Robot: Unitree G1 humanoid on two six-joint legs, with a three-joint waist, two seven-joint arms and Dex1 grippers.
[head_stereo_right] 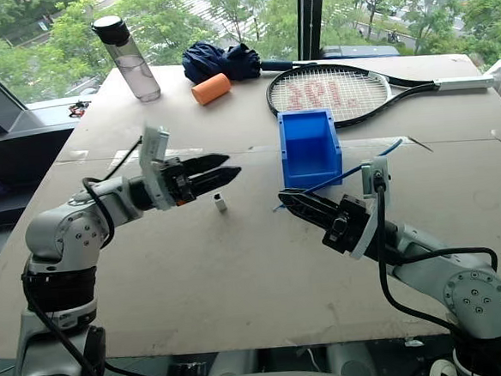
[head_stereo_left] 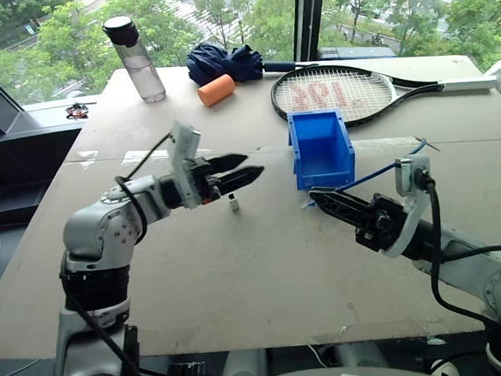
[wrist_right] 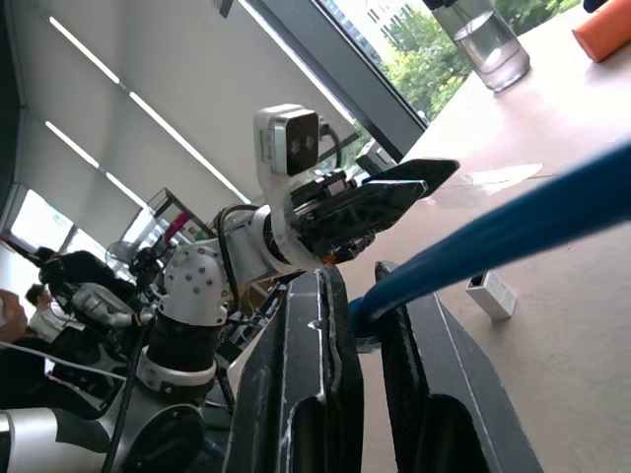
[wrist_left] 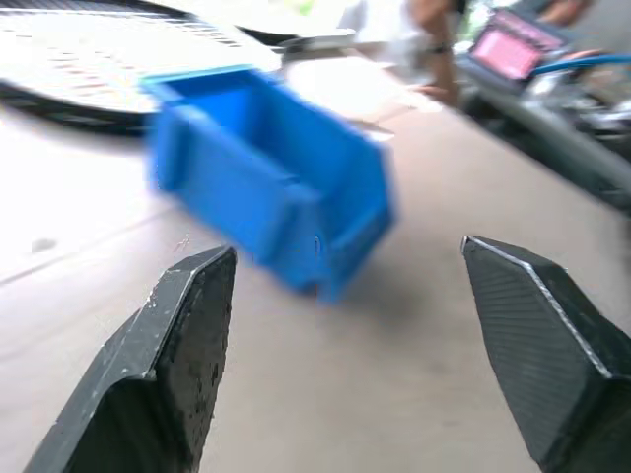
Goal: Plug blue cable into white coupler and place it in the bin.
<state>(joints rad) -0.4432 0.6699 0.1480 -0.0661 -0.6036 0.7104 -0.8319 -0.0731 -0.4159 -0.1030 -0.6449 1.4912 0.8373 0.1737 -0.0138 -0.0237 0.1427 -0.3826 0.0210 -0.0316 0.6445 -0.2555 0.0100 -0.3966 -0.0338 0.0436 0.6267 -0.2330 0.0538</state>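
Note:
The white coupler (head_stereo_left: 234, 204) lies on the table, just below and apart from my left gripper (head_stereo_left: 255, 164), which hovers open and empty with its fingers pointing toward the bin. The bright blue bin (head_stereo_left: 327, 176) stands upright at mid-table; the left wrist view shows it ahead between the open fingers (wrist_left: 197, 305). My right gripper (head_stereo_left: 313, 194) is shut on the blue cable (head_stereo_left: 378, 172) near its end, just in front of the bin. The cable trails back to the right past the wrist. In the right wrist view the cable (wrist_right: 513, 227) runs out from between the shut fingers, with the coupler (wrist_right: 493, 293) beyond.
A tennis racket (head_stereo_left: 338, 91) lies behind the bin. At the table's far side are a water bottle (head_stereo_left: 138, 58), an orange cylinder (head_stereo_left: 216, 89) and a dark blue cloth bundle (head_stereo_left: 224, 62). People sit at desks (wrist_right: 39, 296) in the background.

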